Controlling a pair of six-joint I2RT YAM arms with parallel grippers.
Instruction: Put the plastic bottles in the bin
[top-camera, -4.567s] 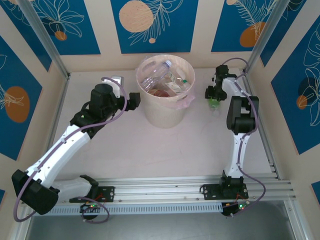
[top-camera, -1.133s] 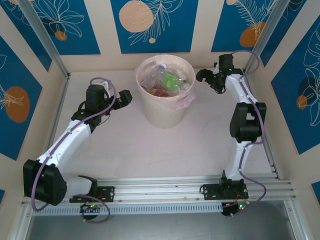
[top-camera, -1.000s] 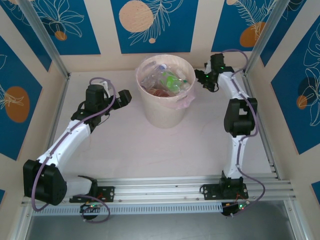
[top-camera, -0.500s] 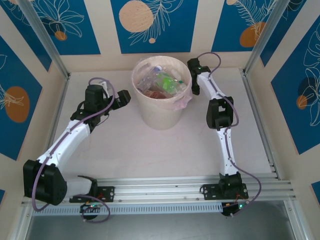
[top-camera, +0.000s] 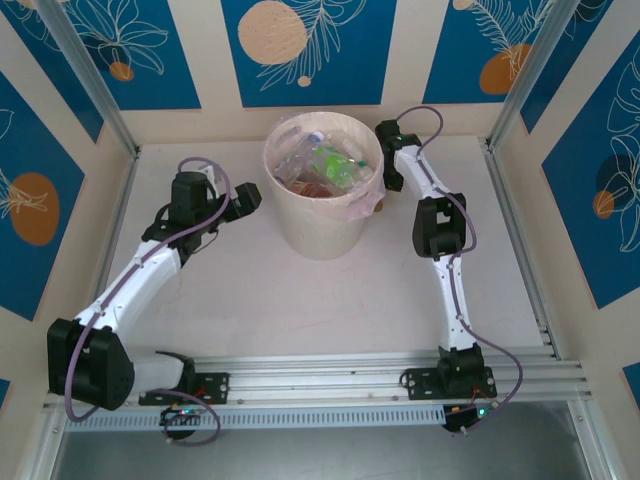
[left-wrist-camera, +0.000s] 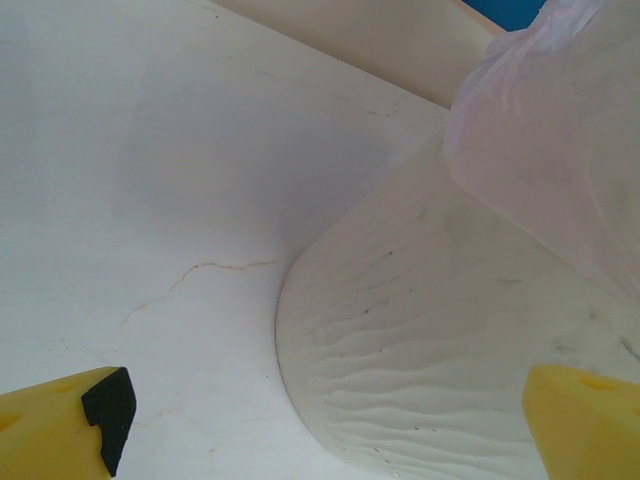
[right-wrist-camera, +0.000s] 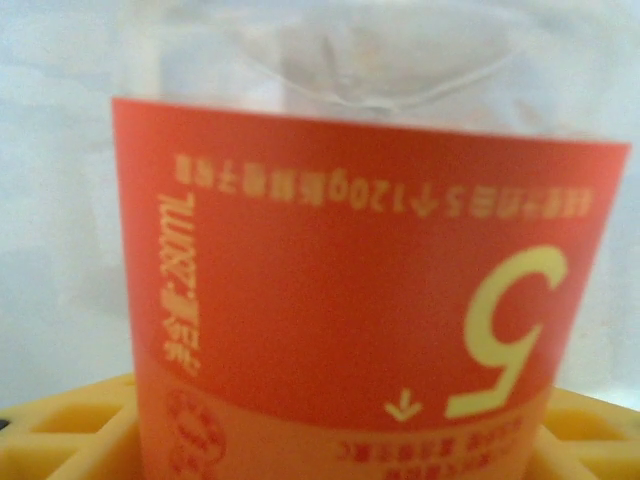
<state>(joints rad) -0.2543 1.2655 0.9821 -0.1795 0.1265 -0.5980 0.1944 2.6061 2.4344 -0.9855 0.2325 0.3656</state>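
Red-labelled bottle (right-wrist-camera: 340, 290) pinched within the right gripper (top-camera: 391, 181)

From afar, the top view looks down on the bin (top-camera: 322, 225). The left wrist view shares its wall, close and low; the right wrist view hugs a bottle (right-wrist-camera: 340, 290).

Left tool (top-camera: 248, 198) and right tool (top-camera: 392, 179) flank the bin (top-camera: 321, 226) holding plastic bottles (top-camera: 333, 163).
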